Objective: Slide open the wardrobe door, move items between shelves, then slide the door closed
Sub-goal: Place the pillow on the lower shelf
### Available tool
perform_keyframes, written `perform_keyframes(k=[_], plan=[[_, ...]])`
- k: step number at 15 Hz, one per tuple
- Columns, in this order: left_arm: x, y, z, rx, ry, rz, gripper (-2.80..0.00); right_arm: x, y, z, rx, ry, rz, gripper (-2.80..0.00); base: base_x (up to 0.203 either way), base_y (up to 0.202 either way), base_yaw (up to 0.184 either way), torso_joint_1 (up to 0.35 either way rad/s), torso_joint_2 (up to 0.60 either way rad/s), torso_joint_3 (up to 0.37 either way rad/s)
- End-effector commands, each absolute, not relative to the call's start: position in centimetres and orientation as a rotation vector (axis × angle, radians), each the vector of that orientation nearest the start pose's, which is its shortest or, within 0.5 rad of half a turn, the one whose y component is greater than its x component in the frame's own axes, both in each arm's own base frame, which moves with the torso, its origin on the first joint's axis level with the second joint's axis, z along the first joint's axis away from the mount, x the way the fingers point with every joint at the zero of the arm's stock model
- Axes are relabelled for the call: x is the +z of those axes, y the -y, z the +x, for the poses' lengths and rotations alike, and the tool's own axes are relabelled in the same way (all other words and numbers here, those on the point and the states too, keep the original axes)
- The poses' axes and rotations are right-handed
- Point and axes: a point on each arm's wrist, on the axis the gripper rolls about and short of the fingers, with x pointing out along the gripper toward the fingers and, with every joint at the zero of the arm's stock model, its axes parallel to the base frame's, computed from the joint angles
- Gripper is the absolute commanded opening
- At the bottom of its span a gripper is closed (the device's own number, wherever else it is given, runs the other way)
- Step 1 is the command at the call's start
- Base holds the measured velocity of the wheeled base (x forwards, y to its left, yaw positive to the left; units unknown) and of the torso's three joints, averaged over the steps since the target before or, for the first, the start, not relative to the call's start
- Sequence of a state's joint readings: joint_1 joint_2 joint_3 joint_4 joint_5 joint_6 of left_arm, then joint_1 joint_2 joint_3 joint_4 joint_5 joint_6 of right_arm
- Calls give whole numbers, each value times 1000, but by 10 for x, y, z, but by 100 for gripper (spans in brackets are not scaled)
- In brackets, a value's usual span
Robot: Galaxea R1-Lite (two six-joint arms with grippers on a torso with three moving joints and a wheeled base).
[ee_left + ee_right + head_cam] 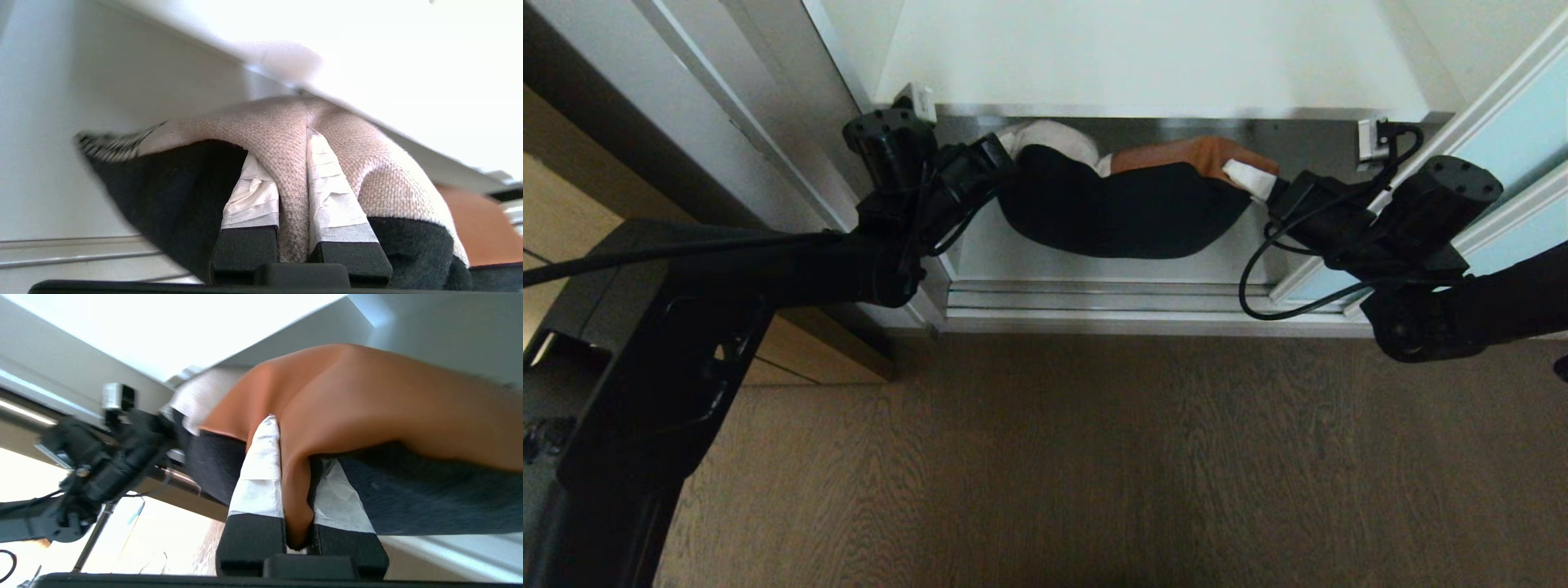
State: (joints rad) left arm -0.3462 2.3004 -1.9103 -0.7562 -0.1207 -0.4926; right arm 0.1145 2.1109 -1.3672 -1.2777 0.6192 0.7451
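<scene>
Taped fingers (327,196) of my left gripper (292,204) were closed narrowly on a fold of cream fabric at one end of the cushion (1123,204), and my right gripper (296,490) pinched a fold of rust-brown leather at the opposite end, its fingers equally close together. Between the two grippers the cushion hung lengthwise, its long axis running from one to the other, its black back sagging toward me and its patchwork face turned away. It hung at the opening of the lower compartment of the wardrobe, held between both grippers, with its upper edge just in front of the front lip of the white shelf (1160,57) above. Neither arm was nearer; each held its own end. Beside my right gripper stood the sliding wardrobe door (1515,106), pushed aside so that the opening was clear. No other item showed in the lower compartment, and the visible part of the upper shelf carried nothing. The cushion was, I judged, already held up in front of that lip.
</scene>
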Motion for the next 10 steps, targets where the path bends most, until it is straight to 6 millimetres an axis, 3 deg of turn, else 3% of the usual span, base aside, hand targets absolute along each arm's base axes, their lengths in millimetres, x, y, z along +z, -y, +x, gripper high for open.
perform_keyframes(k=[1,6,8,10], plan=[[221,174,475,-539,162,-510,-280,218,-63,428,870,187,571,-280,0,0,0,0,0,0],[106,172,516,-471,-44,-470,-280,120,-54,487,771,-13,630,-280,0,0,0,0,0,0],[79,169,522,-449,-104,-463,-280,91,-45,506,701,-117,641,-280,0,0,0,0,0,0],[64,168,523,-430,-165,-461,-280,80,-38,511,653,-190,643,-280,0,0,0,0,0,0]])
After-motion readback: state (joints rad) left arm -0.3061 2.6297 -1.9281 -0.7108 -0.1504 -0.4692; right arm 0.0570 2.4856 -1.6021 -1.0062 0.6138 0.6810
